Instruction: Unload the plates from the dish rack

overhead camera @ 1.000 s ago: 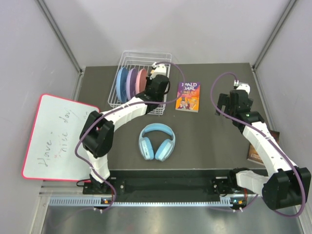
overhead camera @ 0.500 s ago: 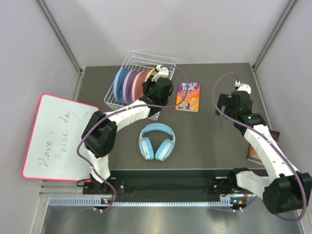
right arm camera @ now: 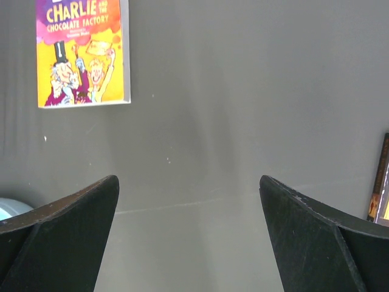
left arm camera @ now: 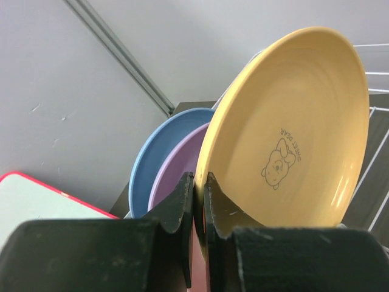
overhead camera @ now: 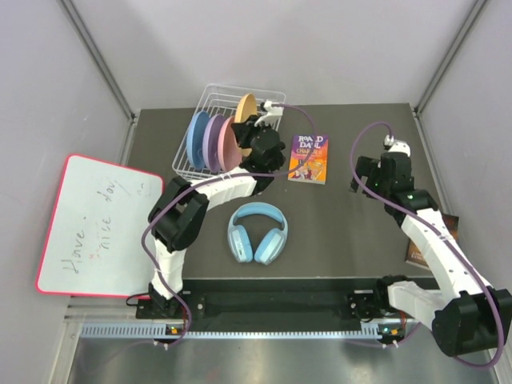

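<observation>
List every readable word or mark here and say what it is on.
"CHARLIE AND THE CHOCOLATE FACTORY": book cover.
"ROALD DAHL": same cover, top view.
"Have", "nice", "day": whiteboard, handwritten; anything between these words is unclear.
Orange plate: small print above a bear drawing, too blurred to read.
Dark book at the right edge: unreadable.

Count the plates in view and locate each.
4. The orange-yellow plate is pinched by the left end effector, up over the dish rack; the blue plate, purple plate and pink plate stand on edge in it, left to right.
</observation>
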Controlling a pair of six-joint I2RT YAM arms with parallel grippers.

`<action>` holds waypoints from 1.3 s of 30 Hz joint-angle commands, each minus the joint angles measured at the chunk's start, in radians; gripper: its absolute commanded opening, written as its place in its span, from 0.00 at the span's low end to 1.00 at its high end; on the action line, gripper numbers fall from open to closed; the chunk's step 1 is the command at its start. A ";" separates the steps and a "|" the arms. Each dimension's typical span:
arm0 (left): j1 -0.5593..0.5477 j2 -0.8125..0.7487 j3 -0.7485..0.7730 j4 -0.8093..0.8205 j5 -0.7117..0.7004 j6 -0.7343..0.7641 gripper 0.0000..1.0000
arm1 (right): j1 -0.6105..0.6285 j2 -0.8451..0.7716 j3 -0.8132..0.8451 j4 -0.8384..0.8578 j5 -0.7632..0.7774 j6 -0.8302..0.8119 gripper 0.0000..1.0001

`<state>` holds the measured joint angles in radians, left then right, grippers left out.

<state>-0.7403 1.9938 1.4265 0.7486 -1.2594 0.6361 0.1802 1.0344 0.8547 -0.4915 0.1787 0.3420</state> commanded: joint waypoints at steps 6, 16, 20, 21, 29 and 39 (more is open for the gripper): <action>0.004 -0.045 0.113 -0.022 -0.051 -0.018 0.00 | 0.002 -0.046 -0.009 0.054 -0.042 0.014 1.00; -0.002 -0.285 0.215 -0.879 0.328 -0.722 0.00 | 0.001 -0.065 -0.049 0.296 -0.327 0.106 1.00; -0.002 -0.348 0.169 -0.972 0.490 -0.852 0.00 | 0.007 -0.016 -0.059 0.454 -0.422 0.166 0.98; -0.001 -0.361 0.134 -0.974 0.520 -0.871 0.00 | 0.011 -0.005 -0.056 0.473 -0.430 0.176 0.98; -0.001 -0.429 0.014 -0.957 0.793 -1.032 0.00 | 0.071 0.114 -0.036 0.597 -0.449 0.212 0.96; -0.001 -0.484 -0.100 -0.842 0.914 -1.086 0.00 | 0.110 0.269 0.006 0.599 -0.406 0.187 0.90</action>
<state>-0.7395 1.5967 1.3460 -0.2253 -0.4107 -0.4042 0.2764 1.2751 0.8066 0.0635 -0.2455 0.5426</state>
